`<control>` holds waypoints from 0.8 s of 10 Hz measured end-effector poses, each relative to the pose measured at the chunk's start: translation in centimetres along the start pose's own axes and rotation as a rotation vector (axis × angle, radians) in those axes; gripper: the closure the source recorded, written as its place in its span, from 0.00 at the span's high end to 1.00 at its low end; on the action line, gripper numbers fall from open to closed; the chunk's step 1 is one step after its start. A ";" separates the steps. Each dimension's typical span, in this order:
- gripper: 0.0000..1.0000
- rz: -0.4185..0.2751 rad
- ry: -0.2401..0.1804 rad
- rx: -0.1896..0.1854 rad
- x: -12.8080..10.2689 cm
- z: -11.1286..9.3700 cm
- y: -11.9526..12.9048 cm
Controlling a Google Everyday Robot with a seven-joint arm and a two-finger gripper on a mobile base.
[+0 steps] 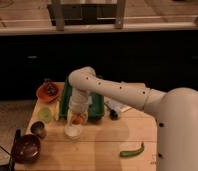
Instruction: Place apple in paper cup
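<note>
The white paper cup point(73, 131) stands upright on the wooden table point(102, 145), left of centre. The orange-red apple point(79, 119) sits right at the cup's upper right rim, partly hidden by the hand. My gripper point(77, 118) points down from the white arm point(117, 92) and is directly over the cup, at the apple. I cannot make out whether the apple rests in the cup or hangs above it.
A green tray point(66, 97) lies behind the arm. An orange plate point(46, 92) is at the back left. A pale green cup point(45, 114), a dark metal cup point(38, 129) and a dark red bowl point(26, 148) stand left. A green chilli point(132, 150) lies front right.
</note>
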 end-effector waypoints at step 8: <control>0.36 -0.002 -0.003 0.000 0.1 0.0 0.0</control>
